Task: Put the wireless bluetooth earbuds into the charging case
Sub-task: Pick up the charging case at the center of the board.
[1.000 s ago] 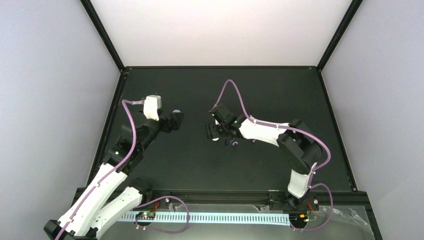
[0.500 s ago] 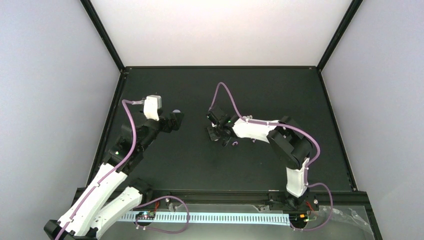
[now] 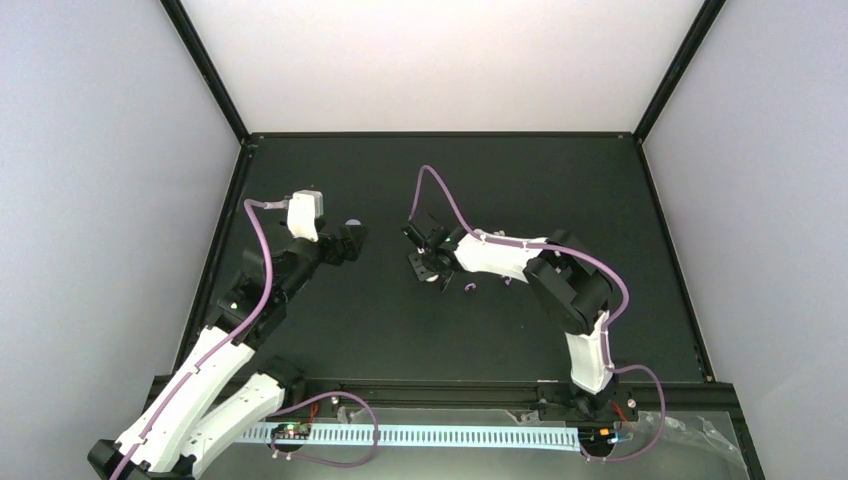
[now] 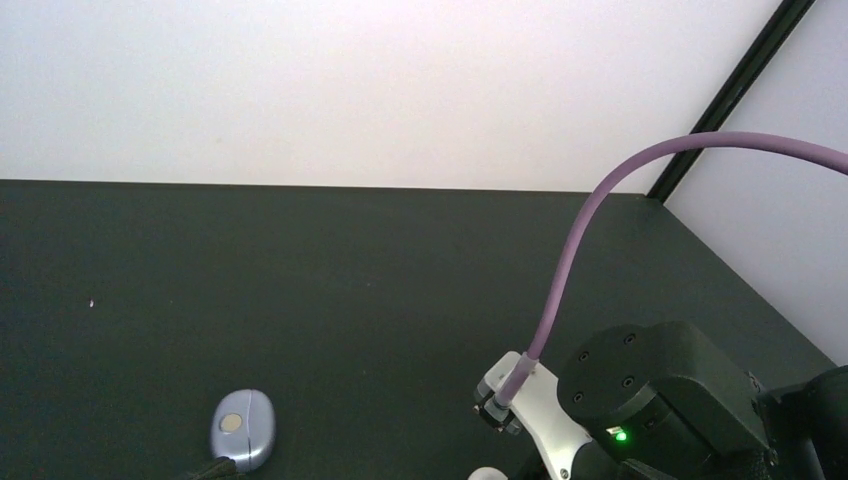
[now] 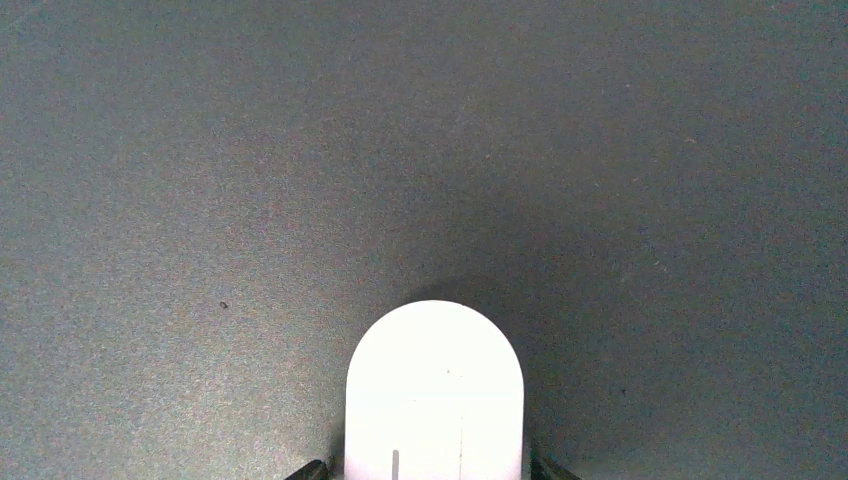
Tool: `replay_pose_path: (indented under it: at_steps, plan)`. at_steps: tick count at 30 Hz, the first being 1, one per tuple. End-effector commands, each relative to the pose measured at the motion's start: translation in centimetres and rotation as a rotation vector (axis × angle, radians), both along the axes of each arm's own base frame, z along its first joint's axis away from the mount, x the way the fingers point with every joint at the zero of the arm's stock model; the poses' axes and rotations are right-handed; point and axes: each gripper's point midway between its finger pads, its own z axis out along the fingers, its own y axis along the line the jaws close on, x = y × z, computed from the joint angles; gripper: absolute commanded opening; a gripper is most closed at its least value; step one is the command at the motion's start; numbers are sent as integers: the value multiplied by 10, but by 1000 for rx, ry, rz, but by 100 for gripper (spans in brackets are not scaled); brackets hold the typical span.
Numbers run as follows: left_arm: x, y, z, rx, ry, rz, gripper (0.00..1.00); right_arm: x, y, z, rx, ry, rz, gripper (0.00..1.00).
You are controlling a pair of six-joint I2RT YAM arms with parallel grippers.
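The right gripper [image 3: 423, 266] straddles the white case [image 5: 435, 390], clamped or not I cannot tell, with a purple bud [image 3: 470, 288] just beside it, while the left gripper [image 3: 354, 239] is spread wide near the purple case [image 4: 243, 428], all well clear of the table [image 3: 560, 190] edges.

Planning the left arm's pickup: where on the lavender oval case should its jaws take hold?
Probably across its narrow middle, one jaw on each long side, coming straight down from above. The lavender case lies flat on the table, so only its rounded sides offer opposing faces, and its ends are farther apart.
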Motion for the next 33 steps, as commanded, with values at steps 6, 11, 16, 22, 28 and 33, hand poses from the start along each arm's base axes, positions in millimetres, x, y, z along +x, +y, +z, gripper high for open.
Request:
replay_pose_path:
  at_steps: [6,11,16,22,28,33]
  plan:
    - [-2,3,11,-16,-37,6,99,-9,-4,-11,-76,6,32,41]
    - [-3,4,12,-14,-43,10,99,-10,-5,23,-19,-53,26,35]
    - [-4,5,14,-18,-54,10,99,-21,-11,85,85,-148,72,35]
    - [-16,-23,21,-46,-95,-160,99,-73,-27,145,142,-306,293,34]
    - [-47,-73,32,-111,-143,-486,99,-133,-52,194,210,-498,457,36]
    - [-80,-110,33,-154,-138,-740,99,-147,-74,215,279,-586,456,36]
